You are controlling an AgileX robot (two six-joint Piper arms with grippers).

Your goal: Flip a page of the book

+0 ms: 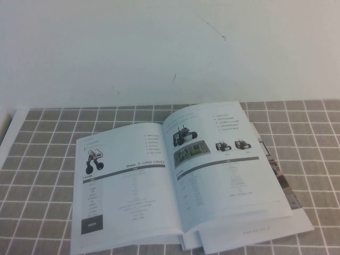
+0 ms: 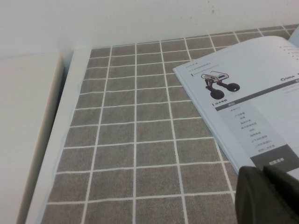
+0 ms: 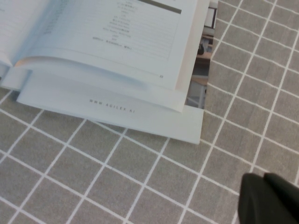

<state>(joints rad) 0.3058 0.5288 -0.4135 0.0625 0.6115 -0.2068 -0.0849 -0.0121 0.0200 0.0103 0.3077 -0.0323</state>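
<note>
The book (image 1: 175, 180) lies open and flat on the checked cloth, both pages facing up. Its right-hand page (image 1: 228, 175) carries wheeled-robot photos and a dark grey bar; its left-hand page (image 1: 127, 186) shows one robot photo and a black block. Neither arm shows in the high view. In the left wrist view my left gripper (image 2: 264, 175) hovers shut and empty over the book's (image 2: 252, 102) near left corner. The right wrist view has my right gripper (image 3: 264, 179) shut and empty above bare cloth, off the near right corner of the book (image 3: 117, 42).
Under the book lie other white booklets: one with a printed web address (image 3: 140, 116) juts out at the front, and its photo edge (image 1: 276, 175) shows at the right. A grey checked cloth (image 1: 48, 159) covers the table. A white ledge (image 2: 28, 140) runs along the left.
</note>
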